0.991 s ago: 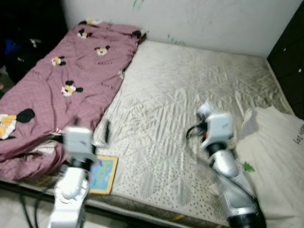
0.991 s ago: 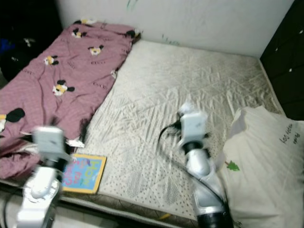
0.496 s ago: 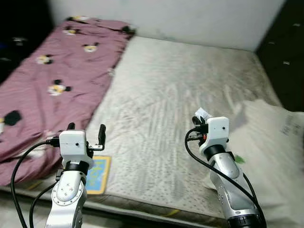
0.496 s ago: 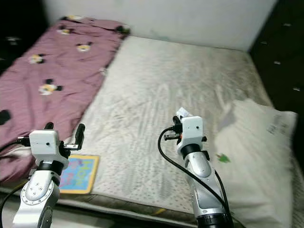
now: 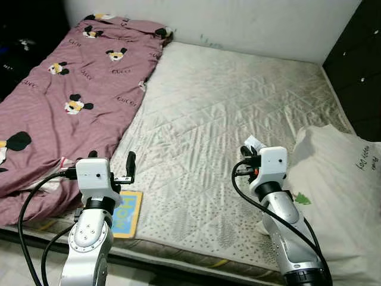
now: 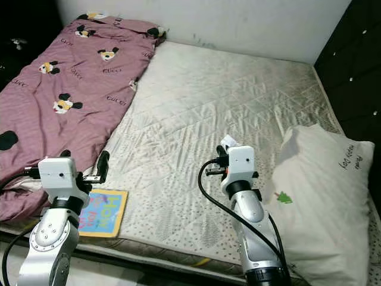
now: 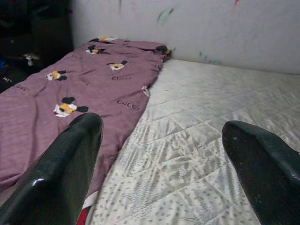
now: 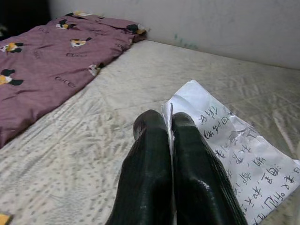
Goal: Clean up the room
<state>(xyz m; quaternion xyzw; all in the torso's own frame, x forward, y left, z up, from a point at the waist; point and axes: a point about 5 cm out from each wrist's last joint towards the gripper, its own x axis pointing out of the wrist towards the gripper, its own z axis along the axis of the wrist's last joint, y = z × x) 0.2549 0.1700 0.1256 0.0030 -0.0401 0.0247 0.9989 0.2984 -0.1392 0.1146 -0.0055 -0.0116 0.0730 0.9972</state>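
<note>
Over the mattress, at about 3 o'clock in the head views:
Paper: a white sheet of paper (image 8: 225,140) with handwriting on it, pinched by one edge and held above the mattress; a small white corner (image 5: 252,142) of it pokes out past the wrist in the left eye view.
Right gripper: the right gripper (image 8: 169,123) has its two black fingers pressed together on the paper's edge; the silver arm rises from 5 o'clock.
Left gripper: the left gripper (image 7: 161,136) is raised at 8 o'clock over the near edge of the bed, its fingers spread wide apart with nothing between them.
Mattress: a pale quilted mattress (image 5: 238,107) runs from the centre out to 12 o'clock, up to the white wall (image 5: 238,24).
Blanket: a purple blanket (image 5: 65,101) with cartoon mouse prints lies along the mattress from 9 to 11 o'clock.
Book: a colourful picture book (image 6: 104,211) lies flat at 7 o'clock, near the mattress edge, just beside the left arm.
Pillow: a white pillow (image 6: 324,196) with a small green tree print sits at 4 o'clock, just beside the right arm.
Cabinet: a dark cabinet (image 5: 360,65) stands at 2 o'clock.
</note>
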